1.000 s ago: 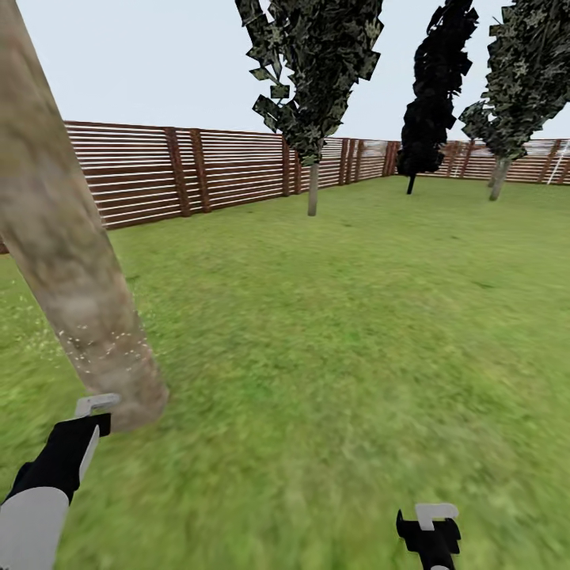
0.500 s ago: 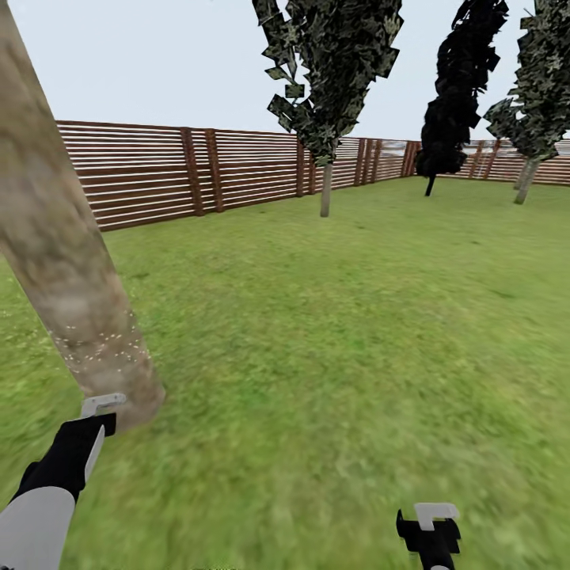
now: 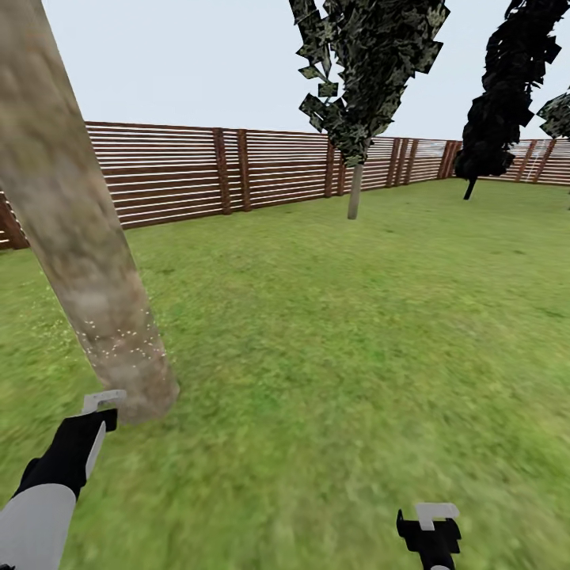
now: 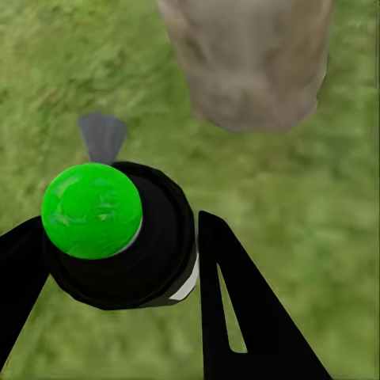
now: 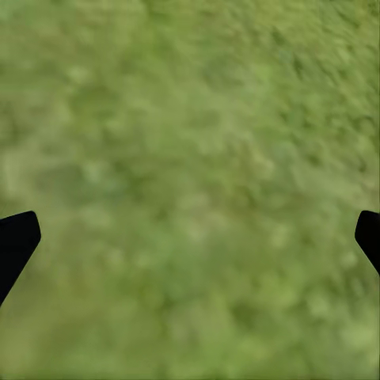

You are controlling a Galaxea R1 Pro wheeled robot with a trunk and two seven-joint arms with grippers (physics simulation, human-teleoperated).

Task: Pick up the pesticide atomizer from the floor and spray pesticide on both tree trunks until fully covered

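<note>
Pinching the atomizer (image 4: pixel 119 237), left jaws face the speckled trunk (image 3: pixel 87 237); right jaws spread over grass (image 5: pixel 190 158).

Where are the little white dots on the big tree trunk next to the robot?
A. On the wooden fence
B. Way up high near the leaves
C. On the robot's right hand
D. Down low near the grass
D. In the head view the whitish specks speckle the lower part of the near tree trunk, just above the grass.
</note>
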